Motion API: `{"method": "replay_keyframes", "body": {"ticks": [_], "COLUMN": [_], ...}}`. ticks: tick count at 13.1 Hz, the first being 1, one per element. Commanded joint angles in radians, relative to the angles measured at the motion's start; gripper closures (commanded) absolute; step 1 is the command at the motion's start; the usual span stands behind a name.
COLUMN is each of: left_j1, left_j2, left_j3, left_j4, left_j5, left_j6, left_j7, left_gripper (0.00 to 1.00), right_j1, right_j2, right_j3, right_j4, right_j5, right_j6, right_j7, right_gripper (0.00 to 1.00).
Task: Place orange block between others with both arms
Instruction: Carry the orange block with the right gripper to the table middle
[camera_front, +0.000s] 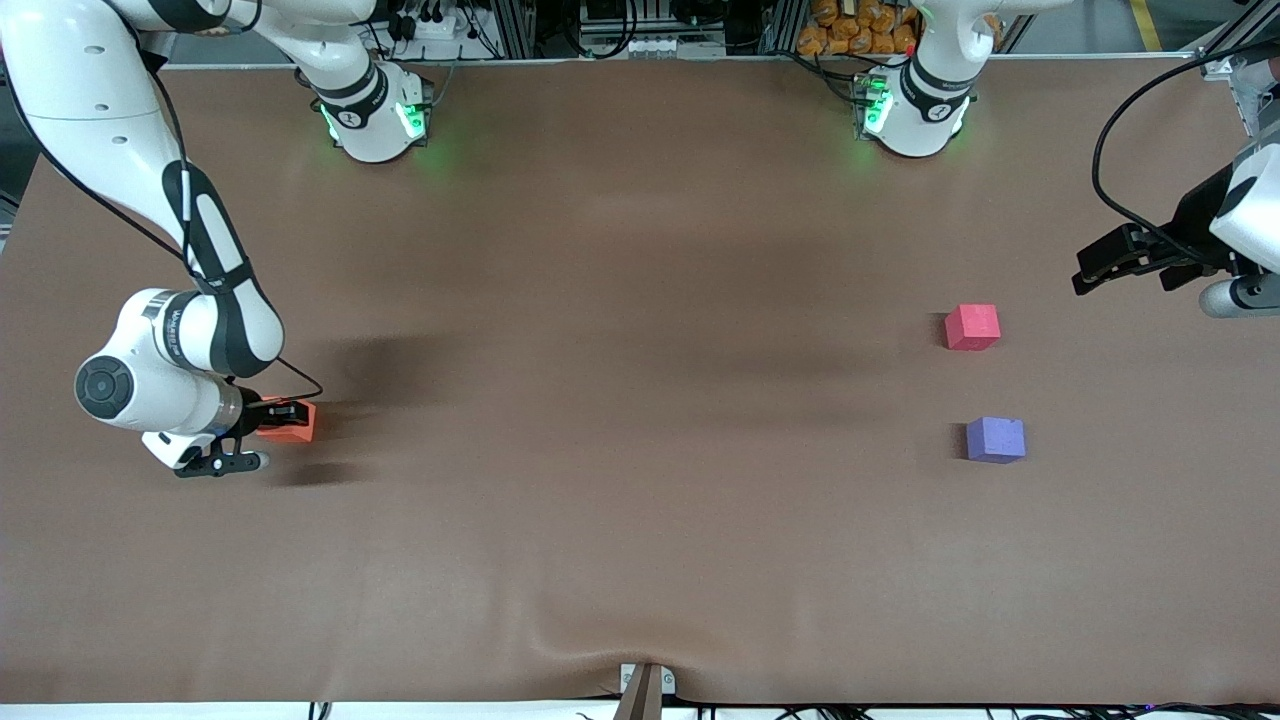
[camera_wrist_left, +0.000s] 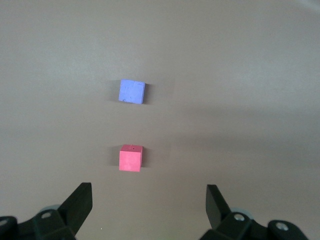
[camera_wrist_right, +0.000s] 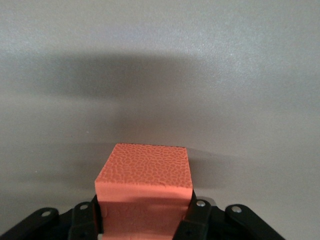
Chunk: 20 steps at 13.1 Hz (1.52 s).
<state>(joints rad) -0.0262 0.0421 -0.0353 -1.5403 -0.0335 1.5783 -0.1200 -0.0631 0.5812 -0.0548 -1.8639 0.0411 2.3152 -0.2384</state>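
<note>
Since the right tool (camera_wrist_right: 145, 212) has its fingers pressed against both sides of the orange block (camera_front: 292, 421), I read this as the pick just made: the block sits on the worktop (camera_front: 620, 480) at the right arm's end, clamped low between the jaws, as the right wrist view shows with the cube filling the gap between the pads. I judge it is gripped there because that arm alone can reach it.

The other two cubes lie well apart from it at the left arm's end: the pinkish-red cube (camera_front: 972, 327) farther from the front camera, the purple-blue cube (camera_front: 995, 440) nearer, with a bare gap between them where the orange one belongs. That gap looks about wide enough for one more cube, so placement will need care.

My left tool (camera_wrist_left: 147, 202) hangs over the worktop beside the pinkish-red cube, jaws spread wide and holding nothing; the arm waits. I take it that it is parked facing the pair so it can receive the block from the right arm and set it down.
</note>
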Motion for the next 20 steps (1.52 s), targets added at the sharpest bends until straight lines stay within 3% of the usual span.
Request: {"method": "replay_keyframes", "body": {"ticks": [1,7,13,15,18,20], "left_j1": [-0.001,-0.001,-0.001,-0.001,-0.003,-0.003], "left_j2": [0.002,0.002,0.007,0.010,0.012,0.015], "left_j3": [-0.001,-0.001,-0.001,-0.001,-0.001,-0.001], "left_j4": [0.011,0.011,0.009,0.011,0.011,0.011], "left_j5": [0.004,0.003,0.003,0.003,0.003,0.001], "left_j6": [-0.012,-0.012,-0.012,-0.012,-0.012,-0.012], "left_j7": [0.013,0.011,0.016,0.019,0.019,0.019], "left_gripper": [0.00,0.00,0.00,0.00,0.00,0.00], "right_j1": [0.005,0.123,0.394,0.501,0.626,0.680], "right_j2": [-0.007,-0.012,-0.006,0.034,0.112,0.144], "right_j3": [0.004,0.007,0.010,0.009,0.009,0.009], "right_j4": [0.020,0.313,0.384,0.405,0.485,0.489], "right_j5": [0.000,0.014,0.031,0.094,0.105,0.106], "right_j6": [-0.009,-0.370,-0.372,-0.359,-0.289,-0.248], "right_j7": [-0.010,-0.007,0.272,0.420,0.626,0.646], "right_gripper": [1.00,1.00,1.00,1.00,1.00,1.00]}}
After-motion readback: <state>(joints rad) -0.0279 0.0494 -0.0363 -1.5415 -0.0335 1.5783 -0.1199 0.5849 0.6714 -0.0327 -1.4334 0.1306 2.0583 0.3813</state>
